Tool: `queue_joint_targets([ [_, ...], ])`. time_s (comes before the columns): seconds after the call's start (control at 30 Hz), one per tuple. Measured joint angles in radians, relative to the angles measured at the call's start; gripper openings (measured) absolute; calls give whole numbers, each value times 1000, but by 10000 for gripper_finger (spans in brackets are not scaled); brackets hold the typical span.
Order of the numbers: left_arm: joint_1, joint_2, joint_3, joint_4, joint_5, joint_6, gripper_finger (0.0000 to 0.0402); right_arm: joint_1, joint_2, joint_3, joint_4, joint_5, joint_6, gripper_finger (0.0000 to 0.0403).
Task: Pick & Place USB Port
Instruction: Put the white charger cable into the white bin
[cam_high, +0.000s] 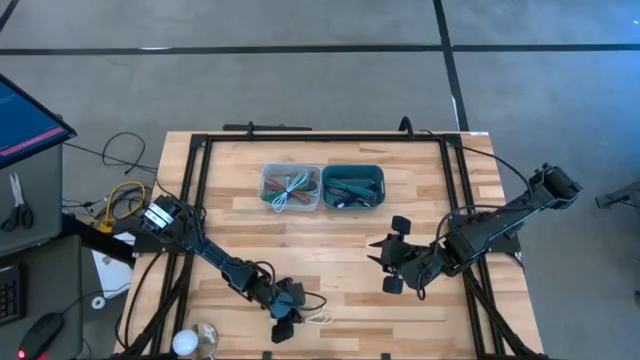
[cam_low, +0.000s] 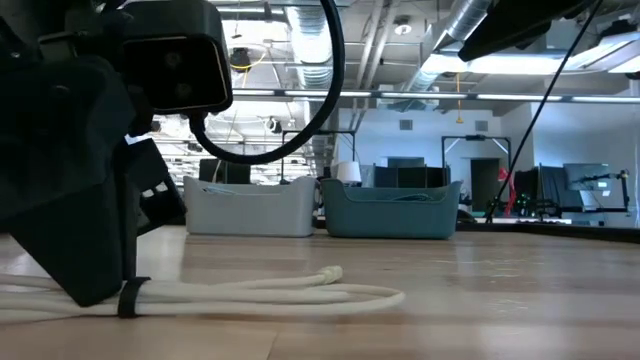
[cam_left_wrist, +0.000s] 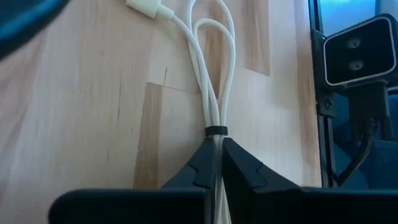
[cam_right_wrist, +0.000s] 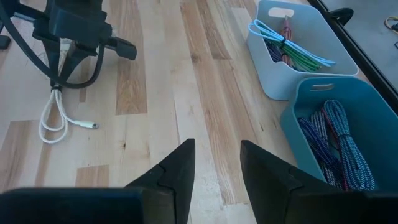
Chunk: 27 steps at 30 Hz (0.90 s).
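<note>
A white USB cable (cam_high: 318, 318), bundled in loops with a black tie (cam_left_wrist: 216, 130), lies on the wooden table near its near edge. Its plug (cam_left_wrist: 146, 9) points away from my left gripper (cam_left_wrist: 216, 163), which is shut on the bundle at the near edge of the table (cam_high: 285, 312). The loops rest flat on the wood (cam_low: 260, 292). My right gripper (cam_high: 392, 262) hovers open over the table's right half, touching nothing; its fingers (cam_right_wrist: 214, 165) point left across the table. My left gripper pinches the bundled strands between its two fingers right behind the black tie (cam_left_wrist: 216, 138). The fingers (cam_low: 95, 270) come down from above at a slant, lying roughly along the cable. The loops beyond the tie rest slack on the table (cam_low: 330, 290).
A light grey bin (cam_high: 290, 187) with green, blue and red cables and a teal bin (cam_high: 352, 187) with dark braided cables stand side by side at the table's far middle. A small camera (cam_left_wrist: 357, 53) sits at the near edge. Bare wood lies between the grippers and the bins.
</note>
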Motion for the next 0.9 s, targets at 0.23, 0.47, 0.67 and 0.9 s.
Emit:
queue_joint_targets([
  [0.23,37,-102,-6,-123,-101,120,10,0,0,0,0,0,0,120],
  [0.47,80,-294,-6,-368,-347,249,9,0,0,0,0,0,0,120],
  [0.67,124,-439,-4,-396,-562,450,9,0,0,0,0,0,0,120],
  [0.9,251,-525,-2,-429,-779,692,9,0,0,0,0,0,5,120],
])
